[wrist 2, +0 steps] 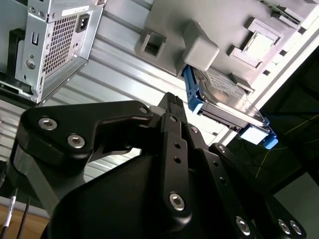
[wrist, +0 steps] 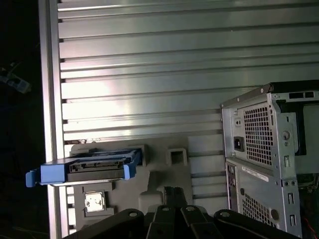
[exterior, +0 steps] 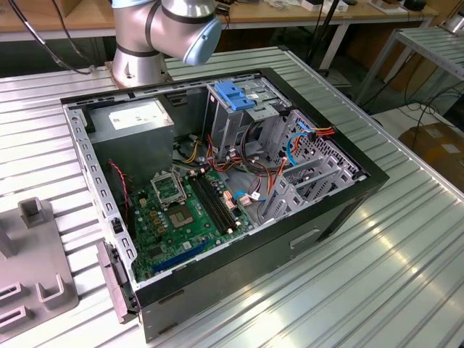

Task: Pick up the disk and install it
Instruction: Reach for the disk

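Note:
The disk [wrist 2: 227,97] [wrist: 94,167] is a grey metal drive in a light blue carrier rail. It stands on edge in a slot of a grey plastic holder [wrist 2: 199,50] [wrist: 157,149] on the ribbed metal table. My gripper [wrist 2: 171,99] [wrist: 173,191] shows in both wrist views with its black fingers shut together and nothing between them. It hangs in the air a short way from the disk and touches nothing.
In the exterior view an open computer case [exterior: 217,181] lies on the table, with the motherboard, cables and a metal drive cage with a blue handle [exterior: 235,94]. The arm's base [exterior: 141,43] stands behind it. The grey holder [exterior: 36,275] sits at that view's left. The case's rear panel [wrist: 269,149] [wrist 2: 55,40] is near the holder.

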Robot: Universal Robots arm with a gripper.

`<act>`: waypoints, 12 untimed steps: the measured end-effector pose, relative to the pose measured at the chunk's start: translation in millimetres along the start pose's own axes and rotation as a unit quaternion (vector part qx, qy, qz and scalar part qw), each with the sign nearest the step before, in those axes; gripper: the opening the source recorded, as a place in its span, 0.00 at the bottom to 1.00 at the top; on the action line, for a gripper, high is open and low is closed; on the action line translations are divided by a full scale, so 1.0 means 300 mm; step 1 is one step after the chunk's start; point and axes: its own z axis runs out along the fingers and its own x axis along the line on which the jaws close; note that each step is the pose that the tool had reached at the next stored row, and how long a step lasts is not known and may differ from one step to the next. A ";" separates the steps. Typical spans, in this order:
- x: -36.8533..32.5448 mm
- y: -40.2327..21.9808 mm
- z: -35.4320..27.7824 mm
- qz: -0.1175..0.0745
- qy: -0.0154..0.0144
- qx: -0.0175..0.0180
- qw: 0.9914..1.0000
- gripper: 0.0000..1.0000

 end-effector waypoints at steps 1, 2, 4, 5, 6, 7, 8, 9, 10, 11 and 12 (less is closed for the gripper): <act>0.010 0.001 0.000 0.000 0.000 0.000 1.000 0.10; 0.019 0.003 0.000 0.000 0.000 0.000 1.000 0.10; 0.038 0.005 0.000 0.000 0.000 0.000 1.000 0.10; 0.051 0.005 -0.001 0.000 0.000 0.000 1.000 0.10; 0.060 0.005 -0.001 0.000 0.000 0.000 1.000 0.10; 0.073 0.004 -0.001 0.000 0.000 0.000 1.000 0.10; 0.083 0.004 -0.002 0.000 0.000 0.000 1.000 0.10; 0.096 0.003 -0.002 0.000 0.000 0.000 1.000 0.10; 0.102 0.003 -0.002 0.000 0.000 0.000 1.000 0.10; 0.108 0.002 -0.002 0.000 0.000 0.000 1.000 0.10; 0.110 0.002 -0.002 0.000 0.000 0.000 1.000 0.10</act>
